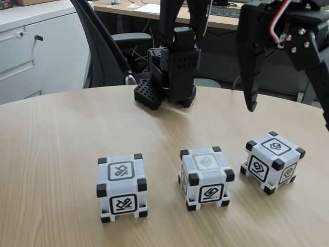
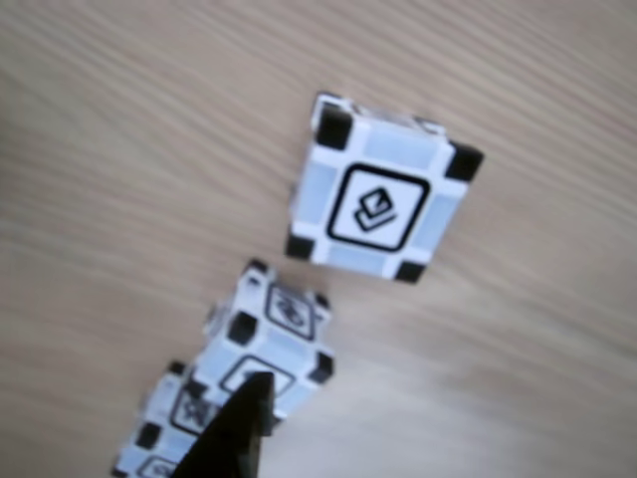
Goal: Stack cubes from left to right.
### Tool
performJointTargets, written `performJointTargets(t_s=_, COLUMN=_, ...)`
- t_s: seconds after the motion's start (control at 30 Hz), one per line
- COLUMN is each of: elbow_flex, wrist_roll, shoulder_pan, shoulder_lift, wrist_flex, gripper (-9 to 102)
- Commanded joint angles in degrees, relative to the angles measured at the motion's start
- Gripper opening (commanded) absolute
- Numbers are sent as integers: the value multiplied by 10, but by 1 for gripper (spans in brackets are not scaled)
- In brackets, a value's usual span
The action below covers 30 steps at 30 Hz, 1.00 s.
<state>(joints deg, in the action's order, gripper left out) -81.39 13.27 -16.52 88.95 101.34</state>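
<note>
Three white cubes with black corners stand apart in a row on the wooden table. In the fixed view the left cube is nearest, then the middle cube, then the right cube. My gripper hangs open above the right cube, holding nothing, with one dark finger pointing down. The other view looks down on the right cube, the middle cube and the left cube. There a black fingertip partly covers the left cube.
The arm's black base and a perforated black block sit at the table's far edge. Behind it are an office chair, a grey cabinet and a desk.
</note>
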Motion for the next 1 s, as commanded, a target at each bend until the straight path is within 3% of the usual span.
performJointTargets(t_s=0.0, elbow_flex=3, wrist_roll=-21, shoulder_pan=5, shoulder_lift=-18, wrist_flex=0, gripper=42)
performJointTargets(t_s=0.97, elbow_flex=3, wrist_roll=-72, shoulder_pan=-31, shoulder_lift=-107, wrist_flex=-5, gripper=45)
